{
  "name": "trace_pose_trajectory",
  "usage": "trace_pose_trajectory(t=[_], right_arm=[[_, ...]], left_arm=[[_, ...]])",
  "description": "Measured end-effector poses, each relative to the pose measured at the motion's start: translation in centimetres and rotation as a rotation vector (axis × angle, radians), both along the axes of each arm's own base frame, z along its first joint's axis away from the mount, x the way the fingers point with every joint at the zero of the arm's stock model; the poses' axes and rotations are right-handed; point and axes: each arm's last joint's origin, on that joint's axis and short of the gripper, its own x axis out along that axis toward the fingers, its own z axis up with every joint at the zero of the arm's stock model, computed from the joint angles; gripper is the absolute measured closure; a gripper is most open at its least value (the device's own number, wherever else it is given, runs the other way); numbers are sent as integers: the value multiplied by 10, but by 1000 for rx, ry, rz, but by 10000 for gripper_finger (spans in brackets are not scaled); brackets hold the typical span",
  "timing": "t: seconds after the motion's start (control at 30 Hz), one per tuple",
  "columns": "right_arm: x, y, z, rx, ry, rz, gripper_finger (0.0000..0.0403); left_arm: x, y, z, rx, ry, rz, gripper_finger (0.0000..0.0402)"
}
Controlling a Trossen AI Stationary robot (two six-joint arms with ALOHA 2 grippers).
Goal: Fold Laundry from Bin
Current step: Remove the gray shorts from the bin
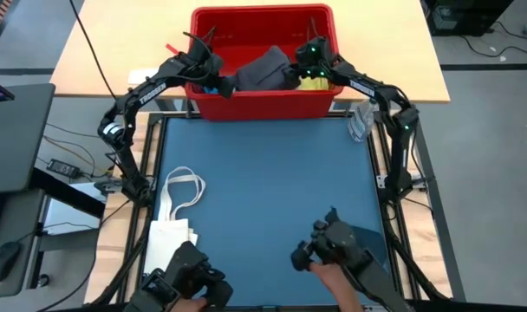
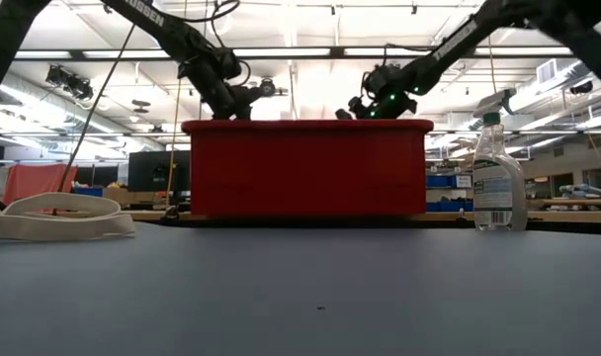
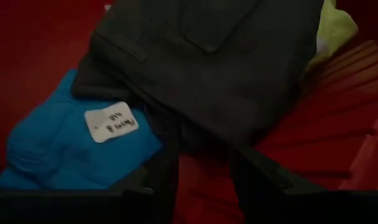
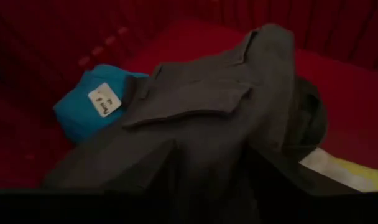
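Cream tote bag (image 1: 178,204): lying on the near-left of the bench (image 1: 263,191), long handles looped toward the far side, well apart from the bin.

Left gripper (image 1: 213,80): you are reaching it over the left rim into the bin. In the left wrist view its jaws are standing partly open around the edge of the dark grey cloth (image 3: 207,68); whether the fingers (image 3: 164,168) are pinching the fabric, you cannot tell.

Bin (image 1: 263,108): red, ribbed, sitting at the far middle edge of the bench, holding the laundry.

Bright blue piece (image 3: 71,143): lying in the left part of the bin, carrying a white handwritten label, partly under the dark grey cloth.

Dark grey cloth: lying heaped in the bin's middle, between both grippers, a flap or pocket showing on top.

Yellow piece (image 1: 311,83): peeking out at the bin's right, just beside the right gripper.

Right gripper (image 1: 309,62): you are holding it over the bin's right side, jaws partly open against the dark grey cloth; a firm hold is not visible.

Clear bottle (image 2: 498,176): standing upright on the bench right of the bin.

A person's hands are showing at the near edge.
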Motion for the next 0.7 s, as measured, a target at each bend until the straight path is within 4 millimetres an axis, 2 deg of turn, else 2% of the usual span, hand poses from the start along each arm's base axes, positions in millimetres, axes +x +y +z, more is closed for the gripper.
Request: trace_pose_trajectory(t=[0.13, 0.23, 0.3, 0.43, 0.47, 0.57, 0.7], right_arm=[[8, -15, -8, 64, 12, 39, 201], [12, -24, -24, 130, 52, 39, 221], [14, -27, -29, 161, 54, 57, 257], [12, -29, -31, 189, 31, 98, 372], [11, -29, -28, 185, 20, 106, 382], [7, -24, -7, 149, -11, 102, 385], [-4, -5, 58, -41, -87, 111, 385]], left_arm=[[0, -1, 0, -4, 0, -5, 258], [1, -1, 0, -3, -1, -5, 258], [1, 0, 1, 3, -6, -5, 258], [2, 1, 2, 21, -19, -5, 258], [2, 1, 3, 27, -25, -3, 258], [-1, 2, 6, 33, -38, 11, 258], [-11, 0, 24, 99, -69, 22, 258]])
